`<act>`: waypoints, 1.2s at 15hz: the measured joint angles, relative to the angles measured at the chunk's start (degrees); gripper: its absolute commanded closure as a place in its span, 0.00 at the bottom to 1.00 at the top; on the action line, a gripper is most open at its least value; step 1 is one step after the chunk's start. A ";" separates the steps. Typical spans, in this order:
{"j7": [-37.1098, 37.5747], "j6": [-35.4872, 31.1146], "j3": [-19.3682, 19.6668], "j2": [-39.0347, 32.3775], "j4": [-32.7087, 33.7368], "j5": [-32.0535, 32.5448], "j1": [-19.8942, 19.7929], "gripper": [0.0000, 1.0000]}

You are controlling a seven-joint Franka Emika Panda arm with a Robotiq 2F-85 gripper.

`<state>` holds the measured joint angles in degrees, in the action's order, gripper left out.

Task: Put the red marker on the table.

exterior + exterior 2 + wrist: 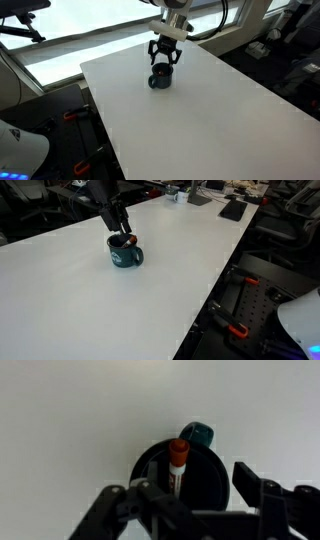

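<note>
Claw (181, 486) spread open, empty, directly above mug (212, 472); marker (178, 464) leans aslant inside, long axis slanting toward the handle side, lined up between the jaws.

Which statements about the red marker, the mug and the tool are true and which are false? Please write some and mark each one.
1. The red marker stands inside the mug. True.
2. The tool is shut on the marker. False: its jaws stand open above the mug.
3. The mug lies on its side. False: it stands upright on the table.
4. The mug has a handle. True.
</note>
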<state>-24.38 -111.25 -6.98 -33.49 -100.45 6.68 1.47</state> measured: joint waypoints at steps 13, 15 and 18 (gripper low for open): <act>0.00 -2.09 0.26 -2.12 -0.14 -0.03 -0.24 1.00; 0.00 -2.20 0.27 -2.13 -0.15 -0.04 -0.26 0.95; -0.01 -2.21 0.27 -2.06 -0.15 -0.06 -0.33 0.95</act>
<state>-24.39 -113.46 -6.71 -35.54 -100.60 6.61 1.14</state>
